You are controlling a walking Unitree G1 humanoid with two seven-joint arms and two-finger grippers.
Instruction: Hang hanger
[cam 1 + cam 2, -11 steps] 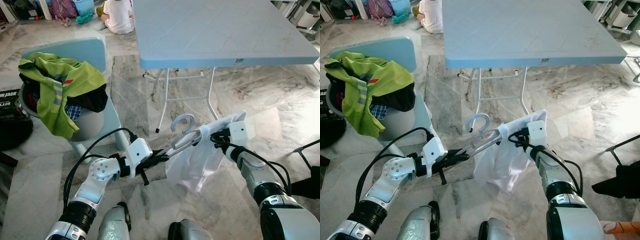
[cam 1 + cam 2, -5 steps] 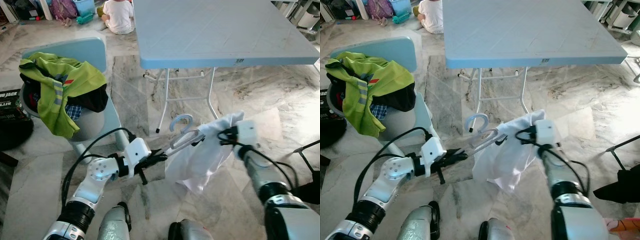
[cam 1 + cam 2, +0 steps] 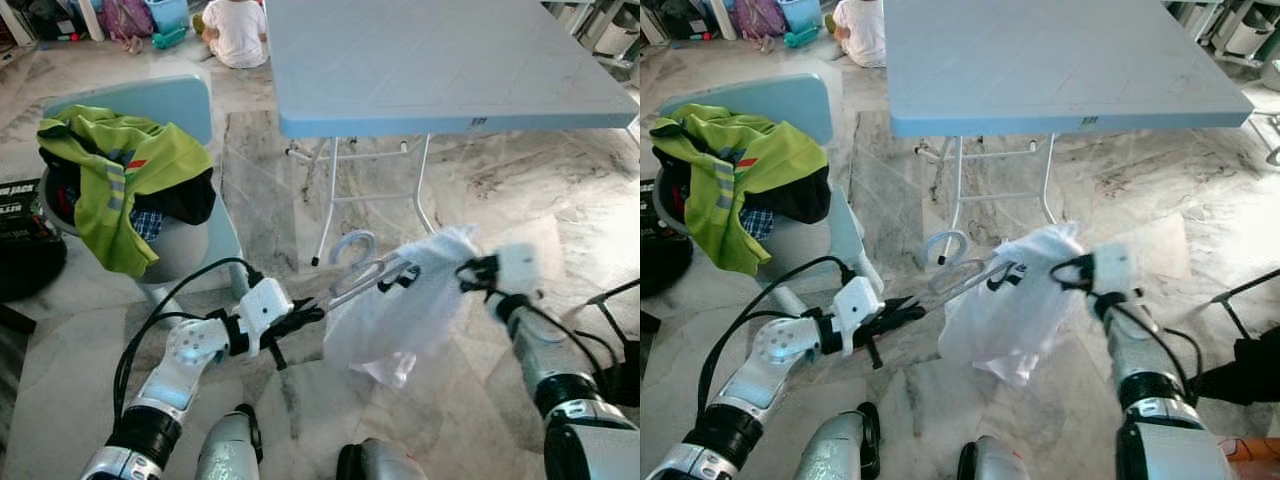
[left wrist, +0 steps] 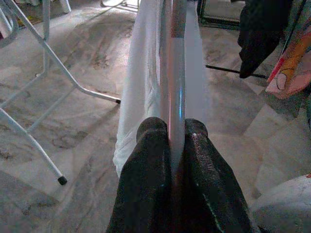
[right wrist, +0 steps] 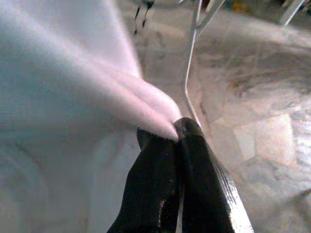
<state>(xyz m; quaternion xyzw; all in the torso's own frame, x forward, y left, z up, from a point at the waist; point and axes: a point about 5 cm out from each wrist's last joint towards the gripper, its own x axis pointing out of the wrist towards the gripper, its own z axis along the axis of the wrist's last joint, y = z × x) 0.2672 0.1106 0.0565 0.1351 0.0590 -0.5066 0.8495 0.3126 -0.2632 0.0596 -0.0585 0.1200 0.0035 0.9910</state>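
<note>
While we hold the hanger low over the marble floor, our left gripper is clamped on one end of its bar, and our right gripper is pinched onto a fold of the white garment draped on it. To do this well, we judge that we should keep the bar level and pull the cloth gently sideways so it spreads without sliding off. Farther out, the chair heaped with clothes and the blue folding table need wide clearance when we carry the hook upward.
</note>
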